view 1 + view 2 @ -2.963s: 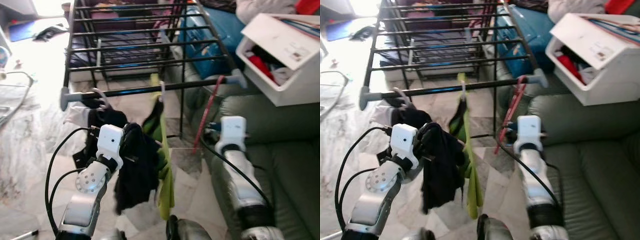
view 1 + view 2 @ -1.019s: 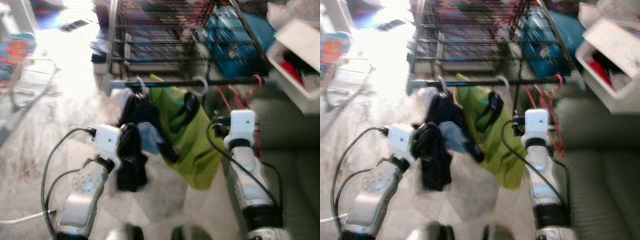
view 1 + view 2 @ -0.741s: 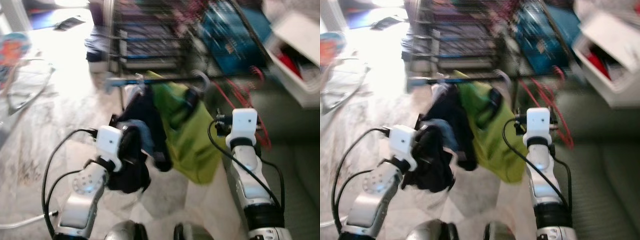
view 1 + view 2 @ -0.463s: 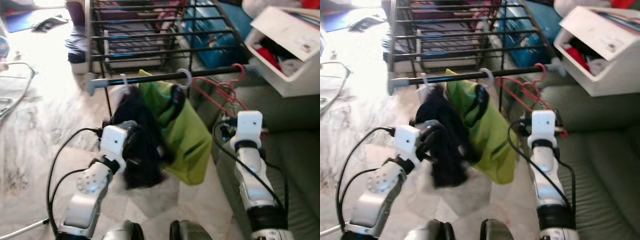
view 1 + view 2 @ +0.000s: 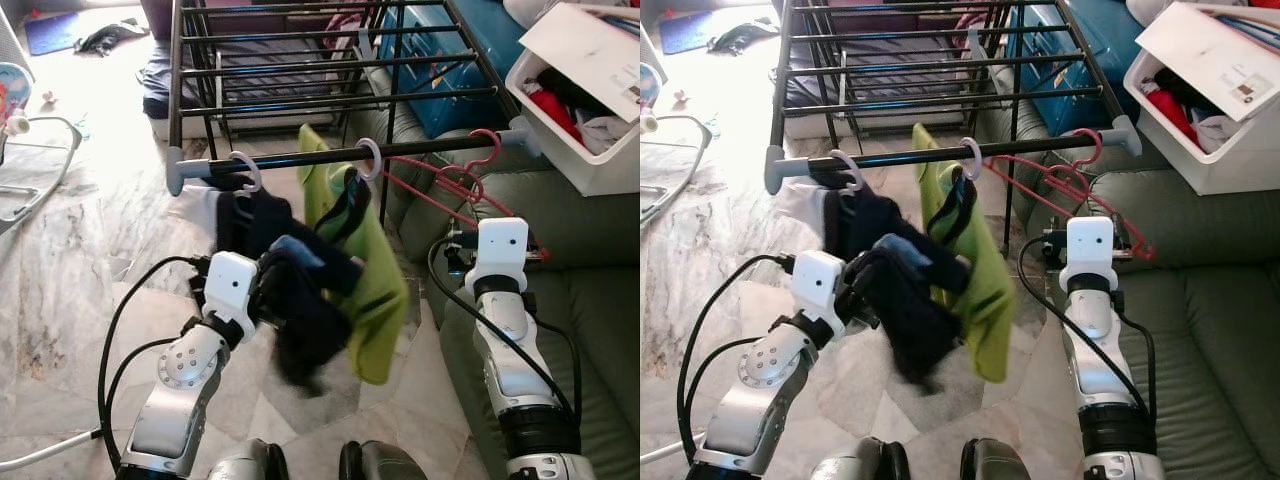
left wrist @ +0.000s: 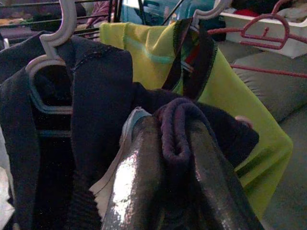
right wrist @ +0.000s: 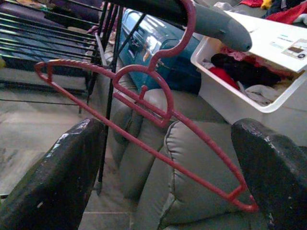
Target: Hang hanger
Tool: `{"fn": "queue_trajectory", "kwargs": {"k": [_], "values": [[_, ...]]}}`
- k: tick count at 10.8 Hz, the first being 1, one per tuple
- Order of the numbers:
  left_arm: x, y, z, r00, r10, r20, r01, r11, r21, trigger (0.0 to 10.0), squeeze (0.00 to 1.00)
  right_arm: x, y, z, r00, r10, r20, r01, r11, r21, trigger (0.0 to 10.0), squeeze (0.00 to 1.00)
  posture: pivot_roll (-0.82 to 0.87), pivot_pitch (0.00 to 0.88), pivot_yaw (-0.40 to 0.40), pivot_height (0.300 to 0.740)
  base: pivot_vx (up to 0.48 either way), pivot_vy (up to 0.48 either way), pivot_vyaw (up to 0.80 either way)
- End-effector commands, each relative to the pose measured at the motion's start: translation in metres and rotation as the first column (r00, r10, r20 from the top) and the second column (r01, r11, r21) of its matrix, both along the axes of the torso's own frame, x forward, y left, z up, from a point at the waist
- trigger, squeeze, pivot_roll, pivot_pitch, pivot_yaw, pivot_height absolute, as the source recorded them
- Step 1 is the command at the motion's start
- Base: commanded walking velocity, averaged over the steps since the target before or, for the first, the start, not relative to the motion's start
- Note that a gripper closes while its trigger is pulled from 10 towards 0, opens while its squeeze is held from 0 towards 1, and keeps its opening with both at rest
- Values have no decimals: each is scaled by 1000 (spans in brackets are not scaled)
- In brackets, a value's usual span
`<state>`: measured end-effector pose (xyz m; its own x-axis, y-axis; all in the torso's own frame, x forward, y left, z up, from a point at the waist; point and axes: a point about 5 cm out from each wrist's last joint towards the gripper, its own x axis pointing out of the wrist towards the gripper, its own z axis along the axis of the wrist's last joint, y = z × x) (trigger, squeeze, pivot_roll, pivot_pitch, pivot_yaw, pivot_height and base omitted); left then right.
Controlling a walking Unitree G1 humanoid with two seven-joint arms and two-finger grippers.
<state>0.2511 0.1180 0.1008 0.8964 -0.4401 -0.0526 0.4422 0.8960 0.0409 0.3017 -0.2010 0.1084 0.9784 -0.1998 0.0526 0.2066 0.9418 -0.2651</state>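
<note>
One red plastic hanger [image 7: 144, 103] hooked on the black rail with grey end caps [image 5: 940, 152], near its right end. Right end effector [image 7: 163, 182] wide open, empty, before it. Left end effector [image 6: 168, 163] clamped on dark garment [image 5: 300, 300], beside lime-green shirt [image 5: 375, 270].

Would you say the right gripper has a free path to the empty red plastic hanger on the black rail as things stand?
Probably yes. The right gripper is open and faces the red plastic hanger, which hangs from the black rail with nothing between fingers and hanger. The lime green garment hangs off to its left.

three hangers [image 5: 243, 172]; two garments [image 5: 370, 260]
</note>
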Motion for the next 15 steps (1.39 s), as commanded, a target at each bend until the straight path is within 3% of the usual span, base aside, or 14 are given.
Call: {"fn": "queue_trajectory", "kwargs": {"k": [1, 5, 7, 9, 11, 15], "values": [[0, -1, 9, 999, -12, 47, 13, 1000, -13, 10000, 0, 1, -1, 0, 1000, -4, 0, 4, 1000, -4, 10000, 0, -23, 77, -13, 740, 0, 0, 0], [-1, -1, 7, 999, -6, 37, 7, 1000, -13, 10000, 0, 1, -1, 0, 1000, 12, -3, -12, 1000, -27, 10000, 0, -25, 78, -17, 740, 0, 0, 0], [-1, -1, 7, 999, 1, 36, -1, 1000, -17, 10000, 0, 2, -7, -6, 997, 48, -55, -51, 998, -45, 10000, 0, -25, 78, -17, 740, 0, 0, 0], [-6, 2, 6, 1000, 1, 24, -1, 1000, -13, 10000, 0, 12, -26, -2, 990, 89, -107, -102, 987, -123, 10000, 0, -18, 108, -7, 740, 0, 0, 0], [-13, 5, 4, 1000, -4, -1, 4, 1000, 0, 10000, 0, 25, -51, 7, 989, 56, -135, -79, 982, -169, 10000, 0, -5, 136, 3, 740, 0, 0, 0], [-18, 8, 6, 999, -21, -24, 22, 1000, 17, 10000, 0, 41, -49, -3, 965, 80, -249, -125, 978, -169, 10000, 0, 29, 176, 25, 740, 0, 0, 0]]}}
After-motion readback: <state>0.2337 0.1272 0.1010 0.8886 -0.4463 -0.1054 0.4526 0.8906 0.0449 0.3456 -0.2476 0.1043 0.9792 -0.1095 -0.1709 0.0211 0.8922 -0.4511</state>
